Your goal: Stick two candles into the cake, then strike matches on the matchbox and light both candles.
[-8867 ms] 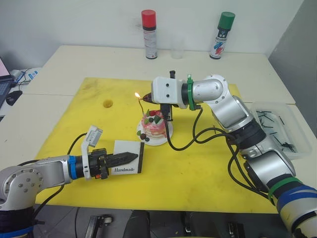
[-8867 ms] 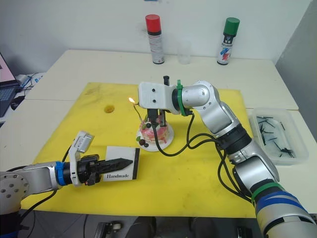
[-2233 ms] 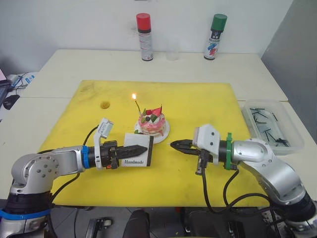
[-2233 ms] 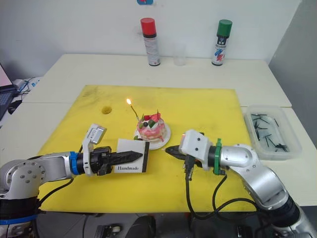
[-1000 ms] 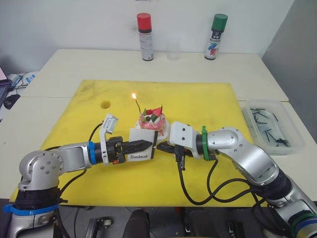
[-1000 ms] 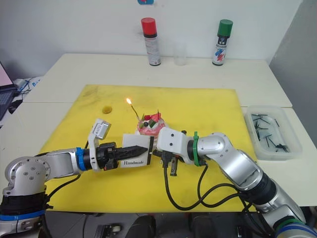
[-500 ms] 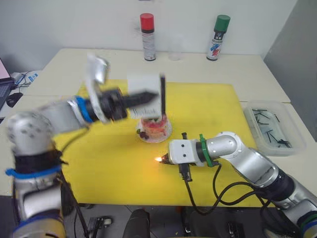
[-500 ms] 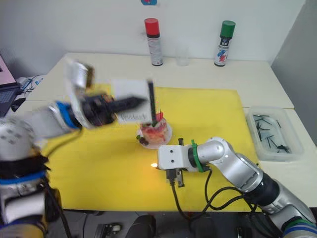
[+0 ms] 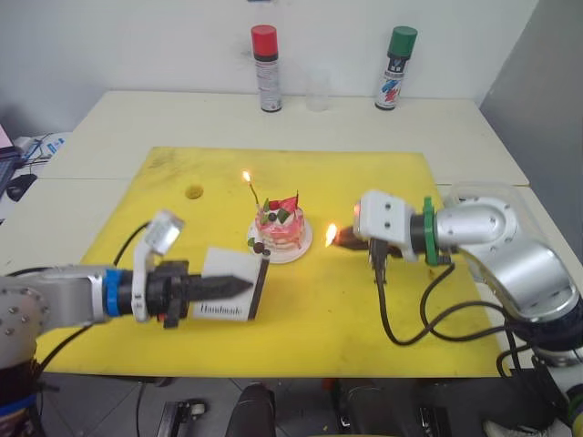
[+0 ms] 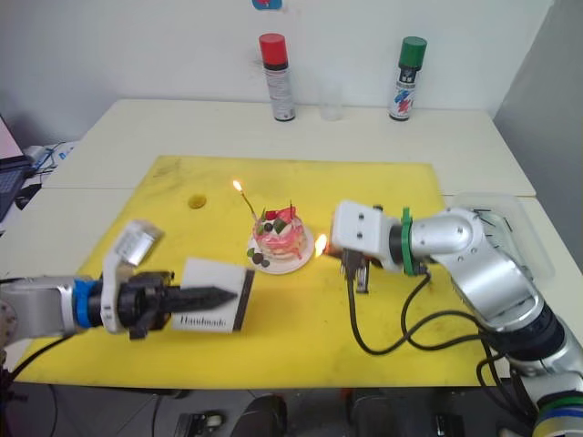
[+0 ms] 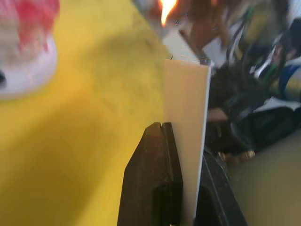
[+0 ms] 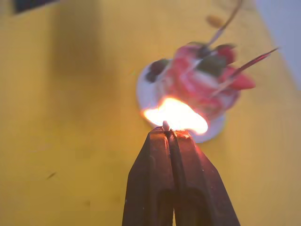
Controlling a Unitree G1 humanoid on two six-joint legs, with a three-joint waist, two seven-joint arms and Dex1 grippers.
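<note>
Candles stand in the cake [image 9: 279, 230] mid-bench, the far-left one [image 9: 252, 193] already burning, and the right claw [image 9: 342, 238], clenched on a match [image 12: 166, 126] freshly flaring since its strike against the matchbox [image 9: 230, 285] gripped by the left claw [image 9: 239, 286], now hovers just right of the cake to light the reddish candle [image 12: 254, 60].
</note>
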